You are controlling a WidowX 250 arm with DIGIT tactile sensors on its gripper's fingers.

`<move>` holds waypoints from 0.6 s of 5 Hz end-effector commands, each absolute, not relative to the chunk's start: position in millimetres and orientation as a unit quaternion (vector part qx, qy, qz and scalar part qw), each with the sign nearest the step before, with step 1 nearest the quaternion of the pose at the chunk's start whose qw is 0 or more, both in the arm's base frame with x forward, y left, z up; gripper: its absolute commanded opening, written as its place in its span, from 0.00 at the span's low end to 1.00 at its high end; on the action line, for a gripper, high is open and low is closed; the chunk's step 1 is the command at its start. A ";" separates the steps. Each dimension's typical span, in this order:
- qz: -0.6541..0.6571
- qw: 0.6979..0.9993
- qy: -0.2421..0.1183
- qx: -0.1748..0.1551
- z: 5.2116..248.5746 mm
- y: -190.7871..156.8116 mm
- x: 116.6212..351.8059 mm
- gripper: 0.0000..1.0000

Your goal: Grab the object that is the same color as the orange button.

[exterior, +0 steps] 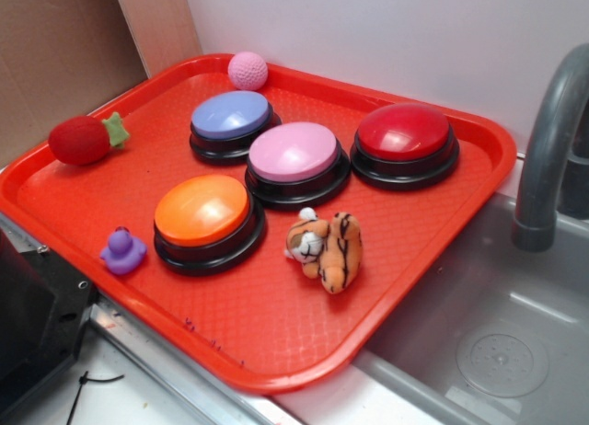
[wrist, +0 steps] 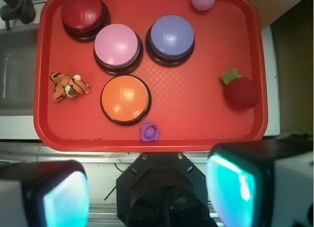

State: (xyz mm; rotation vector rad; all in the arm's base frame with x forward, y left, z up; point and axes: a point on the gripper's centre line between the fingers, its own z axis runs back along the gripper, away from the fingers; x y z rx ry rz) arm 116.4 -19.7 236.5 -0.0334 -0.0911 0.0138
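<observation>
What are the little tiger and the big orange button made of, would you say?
The tiger looks like soft plush fabric: fuzzy, matte surface, rounded stuffed limbs. The orange button appears to be hard plastic: its smooth dome carries a glossy highlight, and its black base looks smooth and shiny too. Both are guesses from looks alone.

In the wrist view, the two gripper fingers [wrist: 64, 197] along the bottom are blurred and cut off by the lower edge, so their tips are out of sight. At upper left, the grey metal faucet [wrist: 17, 10] is cropped by the frame. In the exterior view, that faucet [exterior: 552, 149] runs off the right edge, and a black block [exterior: 32, 328] is cropped at lower left.
</observation>
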 end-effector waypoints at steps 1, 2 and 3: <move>0.007 0.999 -0.046 -0.017 236.5 -19.7 116.4 1.00; -0.103 0.993 -0.060 -0.014 228.0 -28.2 128.3 1.00; -0.225 0.972 -0.060 -0.028 213.8 -45.0 143.8 1.00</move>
